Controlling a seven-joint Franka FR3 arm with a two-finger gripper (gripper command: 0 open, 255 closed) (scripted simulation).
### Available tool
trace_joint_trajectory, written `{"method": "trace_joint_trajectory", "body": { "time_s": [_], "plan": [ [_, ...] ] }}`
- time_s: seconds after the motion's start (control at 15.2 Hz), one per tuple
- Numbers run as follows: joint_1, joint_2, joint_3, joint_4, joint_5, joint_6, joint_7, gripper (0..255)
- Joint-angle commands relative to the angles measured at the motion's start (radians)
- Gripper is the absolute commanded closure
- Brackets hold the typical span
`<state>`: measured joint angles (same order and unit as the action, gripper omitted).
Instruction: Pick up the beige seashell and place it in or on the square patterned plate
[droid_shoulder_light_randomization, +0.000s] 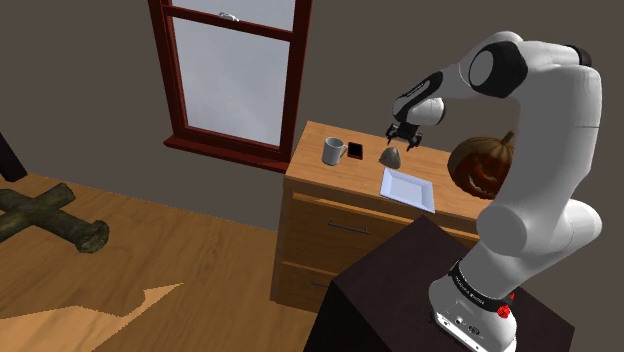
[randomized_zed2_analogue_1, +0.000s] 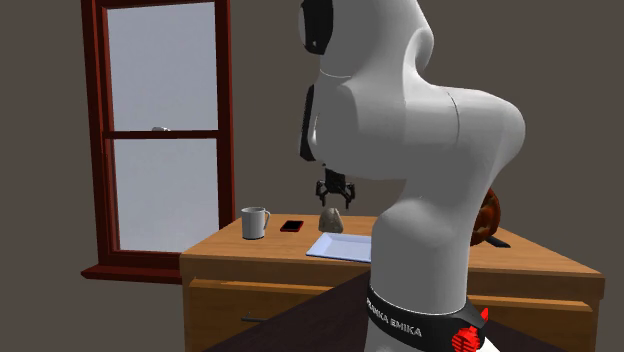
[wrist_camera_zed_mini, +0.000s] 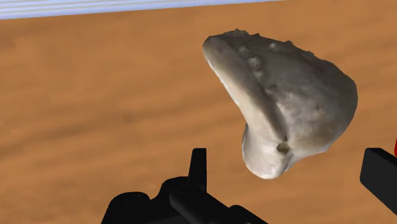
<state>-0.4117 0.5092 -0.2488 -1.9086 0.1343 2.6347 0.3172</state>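
Hovering just above the seashell (droid_shoulder_light_randomization: 391, 156), the black claw (droid_shoulder_light_randomization: 405, 138) points down with its two fingers spread apart and clamped on nothing. In the wrist view the claw (wrist_camera_zed_mini: 289, 162) shows one finger on each side of the pale, knobbly seashell (wrist_camera_zed_mini: 286, 102), and neither finger touches it. The seashell sits on the wooden top of a chest of drawers (droid_shoulder_light_randomization: 340, 230), just beside the far edge of the square plate (droid_shoulder_light_randomization: 408, 187) and not on it. The plate looks pale blue-white, and any pattern on it is too faint to make out. On the seashell's other side stand a grey mug (droid_shoulder_light_randomization: 333, 151) and, next to it, a small flat black and red thing (droid_shoulder_light_randomization: 355, 151). A carved pumpkin (droid_shoulder_light_randomization: 480, 165) rests at the other end of the top, past the plate. In the second exterior view the claw (randomized_zed2_analogue_1: 335, 200) hangs over the seashell (randomized_zed2_analogue_1: 331, 220), with the plate (randomized_zed2_analogue_1: 340, 247) in front of it and the mug (randomized_zed2_analogue_1: 254, 222) off to that view's left. The black band round the arm's foot carries white writing that reads "FRANKA EMIKA", with its first letter partly cut off. Below the band is a red button (randomized_zed2_analogue_1: 465, 340). A window with a dark red frame (droid_shoulder_light_randomization: 235, 70) is set in the grey wall behind.
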Motion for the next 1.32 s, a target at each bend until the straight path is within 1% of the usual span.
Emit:
{"method": "trace_joint_trajectory", "body": {
  "time_s": [0.0, 0.13, 0.66, 0.73, 1.19, 1.25],
  "plan": [
    [-0.007, 0.025, 0.006, 0.010, 0.008, 0.015, -0.005, 0],
    [-0.016, 0.057, 0.015, 0.024, 0.017, 0.033, -0.011, 0],
    [-0.016, 0.057, 0.015, 0.024, 0.017, 0.033, -0.011, 0],
    [-0.016, 0.058, 0.015, 0.024, 0.017, 0.034, -0.011, 255],
    [-0.029, 0.060, 0.019, 0.013, 0.022, 0.047, -0.027, 255],
    [-0.023, 0.052, 0.016, 0.004, 0.020, 0.048, -0.022, 255]
  ]
}}
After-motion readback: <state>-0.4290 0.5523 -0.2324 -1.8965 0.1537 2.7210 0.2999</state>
